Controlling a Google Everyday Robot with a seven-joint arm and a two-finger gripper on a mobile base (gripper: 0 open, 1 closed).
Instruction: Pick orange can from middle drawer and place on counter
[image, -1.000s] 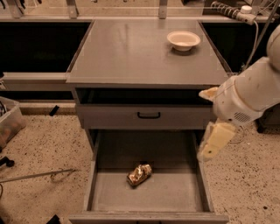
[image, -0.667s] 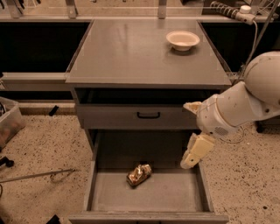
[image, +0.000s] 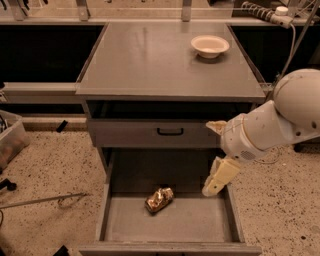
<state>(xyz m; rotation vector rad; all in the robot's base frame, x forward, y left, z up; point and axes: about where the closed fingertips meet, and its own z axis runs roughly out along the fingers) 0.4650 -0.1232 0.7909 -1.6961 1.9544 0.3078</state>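
The orange can (image: 159, 199) lies on its side on the floor of the open middle drawer (image: 195, 222), near the drawer's back middle. The counter (image: 160, 60) is the flat gray top of the cabinet above. My gripper (image: 210, 159) hangs from the white arm over the drawer's right side, above and to the right of the can and apart from it. Its cream fingers (image: 220, 176) are spread apart and hold nothing.
A white bowl (image: 210, 46) stands at the counter's back right. The shut gray drawer front with a black handle (image: 170, 132) sits above the open drawer. A bin (image: 10, 140) and a metal rod (image: 45, 200) are on the speckled floor at left.
My arm and gripper have moved left, from beside the cabinet's right edge to over the right side of the open drawer. The can has not moved.
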